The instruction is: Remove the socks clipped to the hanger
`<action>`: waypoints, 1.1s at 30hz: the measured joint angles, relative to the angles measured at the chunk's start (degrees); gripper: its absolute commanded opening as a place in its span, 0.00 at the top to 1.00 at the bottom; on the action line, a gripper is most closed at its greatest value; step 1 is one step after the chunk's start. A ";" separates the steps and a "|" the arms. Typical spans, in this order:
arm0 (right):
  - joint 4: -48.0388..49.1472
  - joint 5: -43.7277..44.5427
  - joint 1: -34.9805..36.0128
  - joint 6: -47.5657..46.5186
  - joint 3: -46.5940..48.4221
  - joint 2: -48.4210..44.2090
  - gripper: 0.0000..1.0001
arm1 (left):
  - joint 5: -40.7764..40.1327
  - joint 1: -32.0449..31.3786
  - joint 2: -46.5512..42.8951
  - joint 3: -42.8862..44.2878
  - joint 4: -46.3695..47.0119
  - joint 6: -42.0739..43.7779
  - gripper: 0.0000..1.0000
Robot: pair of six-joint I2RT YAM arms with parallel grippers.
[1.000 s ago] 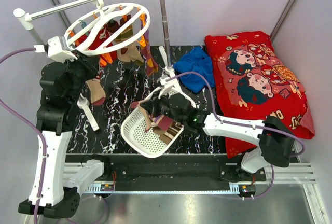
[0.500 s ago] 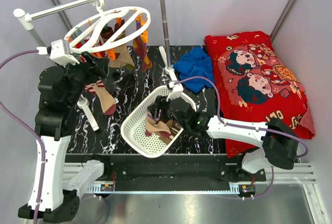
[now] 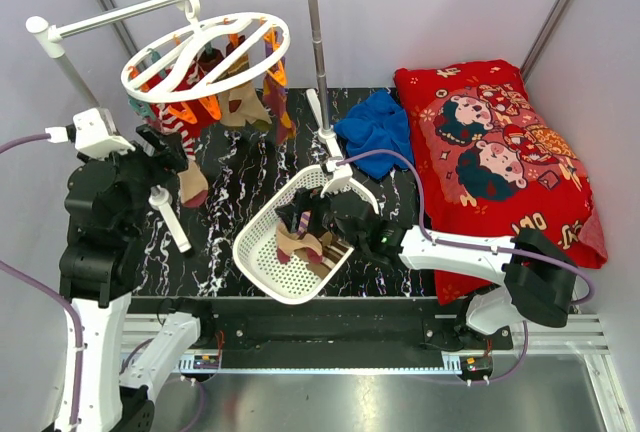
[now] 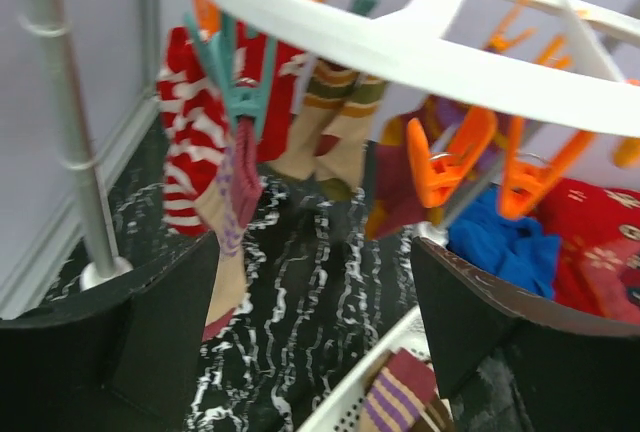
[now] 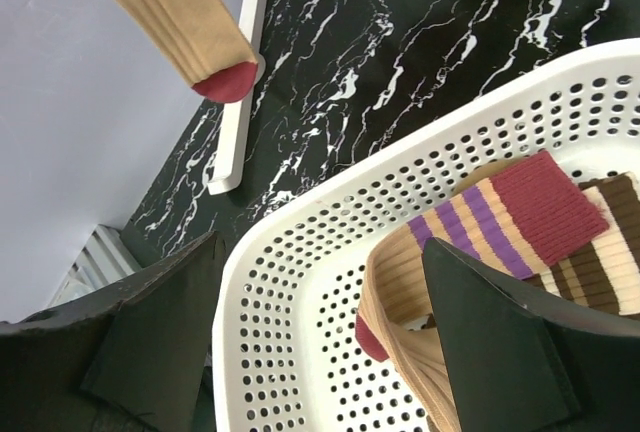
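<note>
Several socks (image 4: 190, 147) hang toes-down from the hanger (image 4: 400, 49), at ten o'clock over the table (image 3: 245, 167). Its oval runs eight to two o'clock and has swung since half a second ago. The left gripper (image 4: 315, 322) has drawn back toward eight o'clock, jaws apart, empty. The right gripper (image 5: 320, 342) hovers, jaws spread, over the basket (image 5: 300, 242).
</note>
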 measured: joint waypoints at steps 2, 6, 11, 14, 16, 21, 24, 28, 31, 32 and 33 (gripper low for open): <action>0.31 -0.55 0.00 0.00 -0.02 -0.13 0.11 | -2.67 0.00 0.13 -0.83 -0.13 0.52 0.19; 1.22 -1.46 0.00 -0.07 -0.09 -0.72 0.11 | -6.60 0.00 2.82 -1.70 -0.39 1.46 0.21; 1.88 -2.60 0.00 -0.24 -0.37 -2.34 0.12 | -11.21 0.00 6.99 -2.32 0.59 3.17 0.22; 2.29 -2.67 0.00 -0.35 -0.81 -3.69 0.12 | -14.12 0.02 8.90 -2.84 2.21 4.96 0.23; 2.69 -2.80 0.00 -0.52 -1.11 -4.48 0.12 | -15.67 0.28 9.88 -2.84 3.61 6.16 0.26; 2.78 -3.48 0.00 -1.07 -1.60 -6.14 0.12 | -18.34 1.40 12.26 -2.84 6.82 9.20 0.67; 2.80 -3.58 0.00 -1.49 -1.75 -7.08 0.12 | -18.05 1.81 13.03 -2.95 8.02 10.47 0.77; 2.82 -3.58 0.00 -1.77 -1.77 -7.74 0.12 | -16.52 1.92 12.55 -3.21 8.98 11.19 0.95; 2.86 -3.58 0.00 -1.84 -1.86 -7.76 0.12 | -15.19 1.92 11.47 -3.21 9.38 11.52 1.00; 3.06 -3.58 0.00 -1.90 -2.03 -7.76 0.12 | -14.71 1.92 11.10 -3.23 9.35 11.52 1.00; 3.17 -3.61 0.00 -1.95 -2.21 -7.76 0.12 | -14.14 1.92 10.47 -3.30 9.38 11.67 1.00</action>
